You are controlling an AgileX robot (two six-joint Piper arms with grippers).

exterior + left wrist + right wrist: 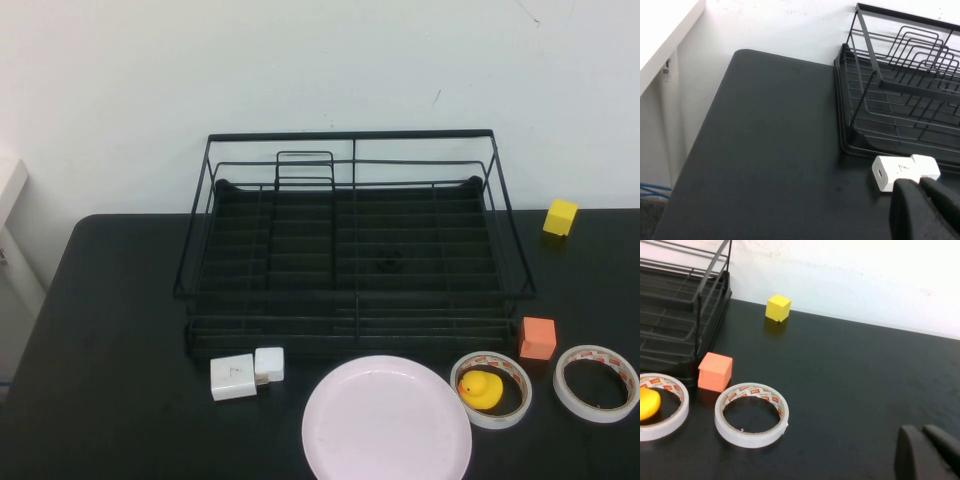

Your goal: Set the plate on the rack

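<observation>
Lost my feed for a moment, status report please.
Left end effector shut, near white adapter. Right end effector shut, beside tape rolls. Plate on table, before rack. Nothing blocking.

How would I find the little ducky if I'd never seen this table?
Start at the big black wire rack on the dark table. In front of its right end sit two clear tape rolls, side by side; the rubber duck is inside the tape roll nearer the pale pink plate. It is the only yellow, rounded toy; the yellow cube is square-edged and far back.
</observation>
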